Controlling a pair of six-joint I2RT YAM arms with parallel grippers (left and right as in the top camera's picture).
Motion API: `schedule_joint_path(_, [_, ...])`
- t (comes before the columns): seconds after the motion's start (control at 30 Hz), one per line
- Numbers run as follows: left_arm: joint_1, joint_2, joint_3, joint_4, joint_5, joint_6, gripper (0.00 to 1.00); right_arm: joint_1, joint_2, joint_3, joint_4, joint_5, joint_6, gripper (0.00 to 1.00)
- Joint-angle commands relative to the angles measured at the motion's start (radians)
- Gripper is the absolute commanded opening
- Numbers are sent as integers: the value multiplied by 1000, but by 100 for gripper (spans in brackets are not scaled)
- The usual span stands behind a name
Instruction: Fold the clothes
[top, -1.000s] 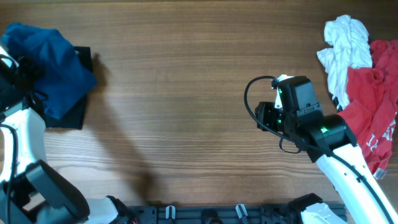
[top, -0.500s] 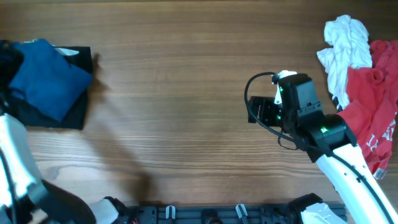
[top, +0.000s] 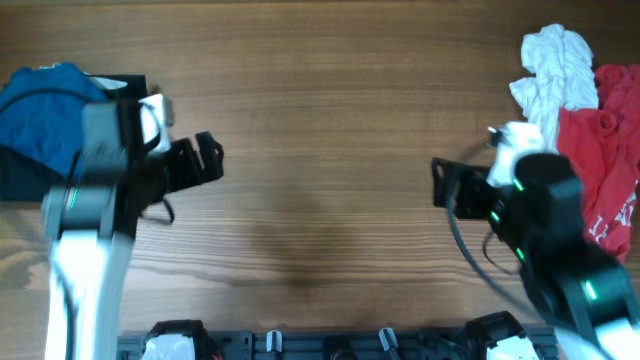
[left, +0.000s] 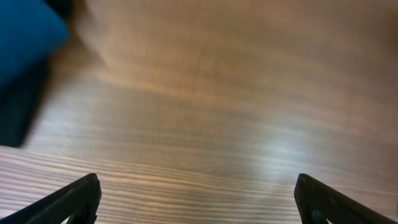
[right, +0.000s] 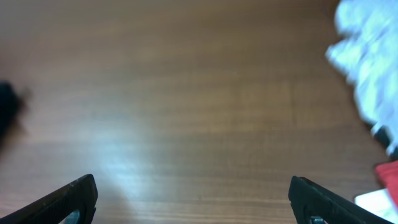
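Left gripper (left: 196, 182): held wide, empty.
Right gripper (right: 193, 182): held wide, empty.
Blue shirt (left: 25, 31): seen ahead-left of left gripper.
White garment (right: 367, 50): seen ahead-right of right gripper.

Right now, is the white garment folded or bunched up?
Bunched up: the white garment lies in a wrinkled heap against the red garment, with no flat folds.

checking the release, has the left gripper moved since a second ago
Yes. The left gripper has swung rightward in the overhead view, from the far-left edge by the blue shirt to the table right of the black garment.
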Motion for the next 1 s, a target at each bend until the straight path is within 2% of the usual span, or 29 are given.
schedule_joint_path(0.0, [3, -369, -98, 48, -99, 37, 100, -2, -240, -66, -25, 123, 45, 100])
schedule_joint_path(0.07, [3, -536, -146, 64, -101, 37, 100, -2, -351, -110, -32, 153, 109, 100])
schedule_joint_path(0.13, [3, -635, -149, 64, -101, 37, 100, -2, -384, -121, -55, 152, 239, 100])
schedule_joint_path(0.27, [3, -720, -149, 63, -101, 37, 100, -2, -379, -121, -107, 152, 341, 100])
schedule_joint_path(0.57, [3, -723, -149, 60, -101, 37, 100, -2, -379, -121, -107, 152, 341, 100])
schedule_joint_path(0.67, [3, -723, -149, 59, -101, 37, 100, -19, -407, -129, -158, 167, 280, 100])
schedule_joint_path(0.73, [3, -723, -149, 60, -101, 37, 100, -67, -468, -192, -36, 75, 78, 100])
schedule_joint_path(0.8, [3, -723, -149, 60, -101, 37, 100, -105, -549, -299, 106, -36, -64, 100])
schedule_joint_path(0.97, [3, -723, -149, 60, -101, 37, 100, -159, -769, -618, 454, -103, -90, 100])
